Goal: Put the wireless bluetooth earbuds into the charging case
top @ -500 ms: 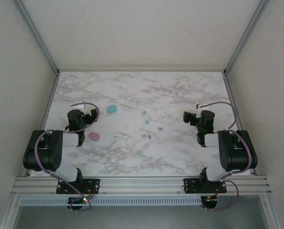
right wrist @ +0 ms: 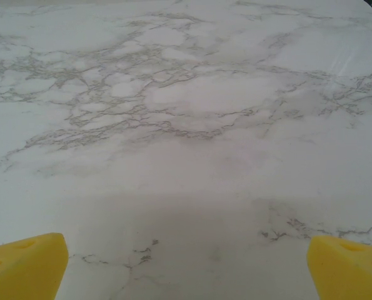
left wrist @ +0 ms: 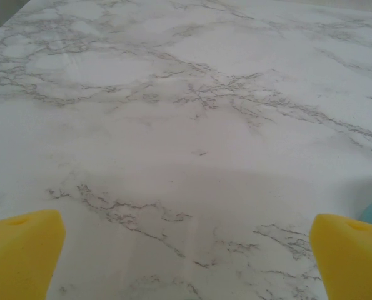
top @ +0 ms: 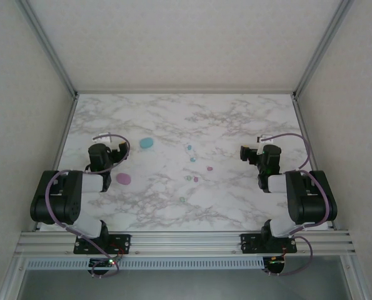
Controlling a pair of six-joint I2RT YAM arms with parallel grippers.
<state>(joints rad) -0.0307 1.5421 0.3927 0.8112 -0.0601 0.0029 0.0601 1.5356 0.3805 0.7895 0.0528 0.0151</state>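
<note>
step: pre-grasp, I judge nothing inserted | left end effector (left wrist: 186, 256) wide open, empty | right end effector (right wrist: 186, 265) wide open, empty | earbuds (top: 196, 179) scattered mid-desk (top: 236, 119), apart from cyan case (top: 147, 143), pink case (top: 123, 179) | next: I go for 1 bud, needs fine pinch

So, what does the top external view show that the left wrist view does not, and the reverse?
Top external view: the left arm and the right arm, the pink case, and the small earbuds scattered loose on the middle of the table between the arms.

Left wrist view: a close look at the left gripper, its yellow fingertips wide apart with bare marble between them.

Shared: the marble table and the cyan case, which is just a sliver at the wrist view's right edge.
</note>
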